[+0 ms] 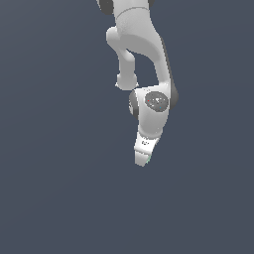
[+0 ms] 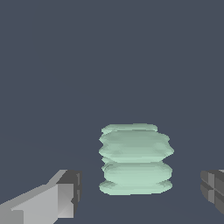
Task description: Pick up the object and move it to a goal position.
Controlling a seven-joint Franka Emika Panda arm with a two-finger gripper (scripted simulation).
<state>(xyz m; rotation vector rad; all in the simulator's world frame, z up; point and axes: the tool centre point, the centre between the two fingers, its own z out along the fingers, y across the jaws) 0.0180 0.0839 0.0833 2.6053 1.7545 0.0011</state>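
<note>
Between the two fingers, in the wrist view, sat the object (image 2: 135, 158), a pale mint-green lump with ridged, stacked lobes, resting on the dark floor (image 2: 109, 65). I had the gripper (image 2: 140, 192) spread wide around it: one finger (image 2: 65, 192) stood well clear on one side, the other finger (image 2: 213, 189) clear on the opposite side, and neither pad touched the lump. The object lay nearer one finger than the other, so it was not quite centred.

In the exterior view the arm (image 1: 144, 44) reached down from the far side, its hand pointing at the floor. There I could only make out a faint green speck at the gripper's tip (image 1: 147, 159), so I judged the height from that view poorly; the fingertips seemed to be at or near floor level.

I took this to be the grasp step, with descent about done and closing not yet begun. The next move called for bringing the fingers in squarely on the lobed sides, then lifting. No goal marker showed in either view.
</note>
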